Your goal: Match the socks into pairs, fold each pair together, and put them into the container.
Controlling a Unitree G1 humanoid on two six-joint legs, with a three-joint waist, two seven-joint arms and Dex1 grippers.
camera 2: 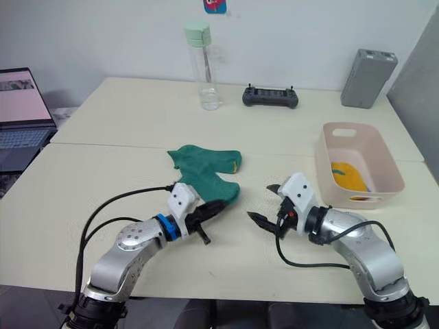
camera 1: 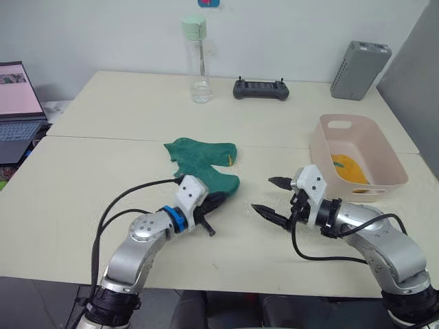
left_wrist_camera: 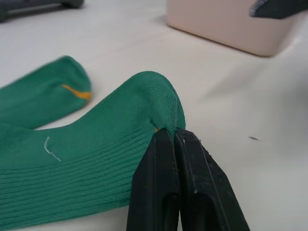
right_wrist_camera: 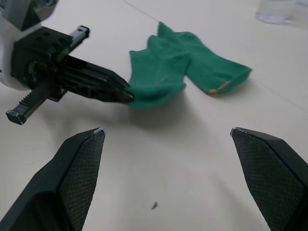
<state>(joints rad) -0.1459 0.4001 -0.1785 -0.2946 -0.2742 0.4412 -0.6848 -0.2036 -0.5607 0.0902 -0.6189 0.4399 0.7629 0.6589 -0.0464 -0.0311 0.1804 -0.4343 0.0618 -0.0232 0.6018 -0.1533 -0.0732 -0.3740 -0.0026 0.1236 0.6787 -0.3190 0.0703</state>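
Note:
Two dark green socks (camera 1: 203,162) with small yellow marks lie overlapped mid-table. My left gripper (camera 1: 219,199) is shut on the near edge of the nearer green sock (left_wrist_camera: 96,159), its black fingertips (left_wrist_camera: 166,144) pinching the ribbed fabric. Right of it, my right gripper (camera 1: 271,195) hovers open just above the bare tabletop, nothing between its fingers (right_wrist_camera: 84,149); the sock lies ahead of it. The pale pink container (camera 1: 384,154) stands at the right, with a mustard-yellow sock (camera 1: 348,169) inside.
At the table's far side stand a clear bottle with a green cap (camera 1: 197,62), a black controller (camera 1: 260,89) and a grey ribbed box (camera 1: 360,68). An open laptop (camera 1: 17,103) sits off the left edge. A seam crosses the table behind the socks.

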